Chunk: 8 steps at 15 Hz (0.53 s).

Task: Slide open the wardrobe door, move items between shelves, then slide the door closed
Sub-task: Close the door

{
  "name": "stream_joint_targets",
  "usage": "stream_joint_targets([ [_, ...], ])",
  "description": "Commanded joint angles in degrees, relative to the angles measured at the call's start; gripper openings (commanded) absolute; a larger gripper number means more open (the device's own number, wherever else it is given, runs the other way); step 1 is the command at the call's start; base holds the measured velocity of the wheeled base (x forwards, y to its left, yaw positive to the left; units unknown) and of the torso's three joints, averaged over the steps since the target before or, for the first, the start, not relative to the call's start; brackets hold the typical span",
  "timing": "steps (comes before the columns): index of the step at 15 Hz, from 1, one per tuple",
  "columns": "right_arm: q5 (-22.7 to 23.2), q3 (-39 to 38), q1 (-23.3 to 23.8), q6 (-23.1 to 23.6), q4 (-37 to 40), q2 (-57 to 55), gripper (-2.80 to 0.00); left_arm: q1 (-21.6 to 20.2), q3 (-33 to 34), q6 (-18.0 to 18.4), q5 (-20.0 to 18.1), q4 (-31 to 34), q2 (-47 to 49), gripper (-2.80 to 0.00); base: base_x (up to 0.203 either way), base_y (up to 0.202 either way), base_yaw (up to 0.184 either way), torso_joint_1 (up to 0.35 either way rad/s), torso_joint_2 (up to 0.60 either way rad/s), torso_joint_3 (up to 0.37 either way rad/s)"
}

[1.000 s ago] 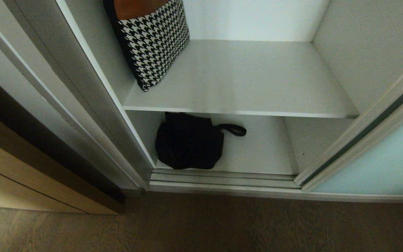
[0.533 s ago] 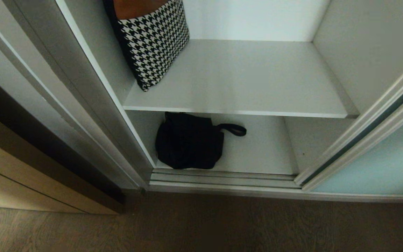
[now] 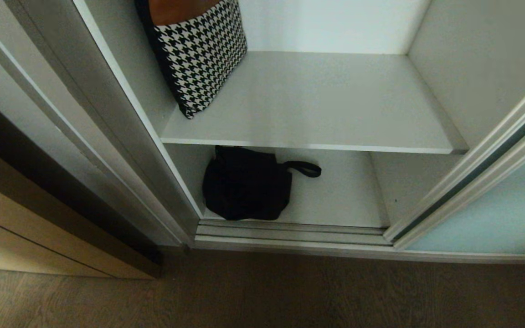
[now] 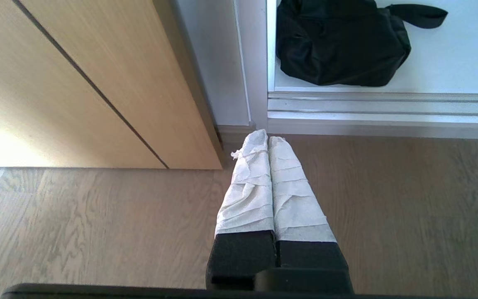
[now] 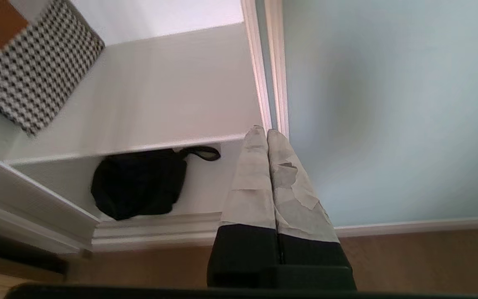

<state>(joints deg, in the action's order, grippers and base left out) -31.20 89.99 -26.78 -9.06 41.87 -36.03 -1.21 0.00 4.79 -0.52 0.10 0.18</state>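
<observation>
The black bag [image 3: 245,184] sits slumped on the lower shelf [image 3: 344,196], tucked into its left corner right behind the door track [image 3: 290,230], its webbing strap [image 3: 306,169] trailing off to the right. Above it the upper shelf [image 3: 326,105] lies mostly bare, with only a houndstooth cushion [image 3: 201,54] leaning at its left end. The sliding wardrobe door [image 3: 495,218] stands pushed off to the right, so the opening is clear. Now the grippers: the right gripper [image 5: 267,132] hangs out over the floor with its wrapped fingers pressed together, holding nothing, and the bag lies ahead of it and off to its left, lower down. The left gripper [image 4: 268,139] is also closed and empty, low by the wood panel [image 4: 77,83], bag ahead and to its right. Neither looks clearly nearer; whichever reaches will probably need to part its fingers and come in low under the upper shelf's edge.
</observation>
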Motion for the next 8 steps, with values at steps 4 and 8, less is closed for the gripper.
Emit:
stream_joint_targets([
  [4,-0.64,8.78,4.18,-1.70,-0.30,-11.02,-2.80,-0.02,0.00,0.04,0.00,-0.01,0.08,-2.80,0.000,0.000,0.000,0.000,0.00,0.000],
  [8,-0.85,16.33,11.36,-2.65,0.00,-18.63,-2.80,-0.02,0.00,0.04,0.00,-0.01,0.08,-2.80,0.000,0.000,0.000,0.000,0.00,0.000],
])
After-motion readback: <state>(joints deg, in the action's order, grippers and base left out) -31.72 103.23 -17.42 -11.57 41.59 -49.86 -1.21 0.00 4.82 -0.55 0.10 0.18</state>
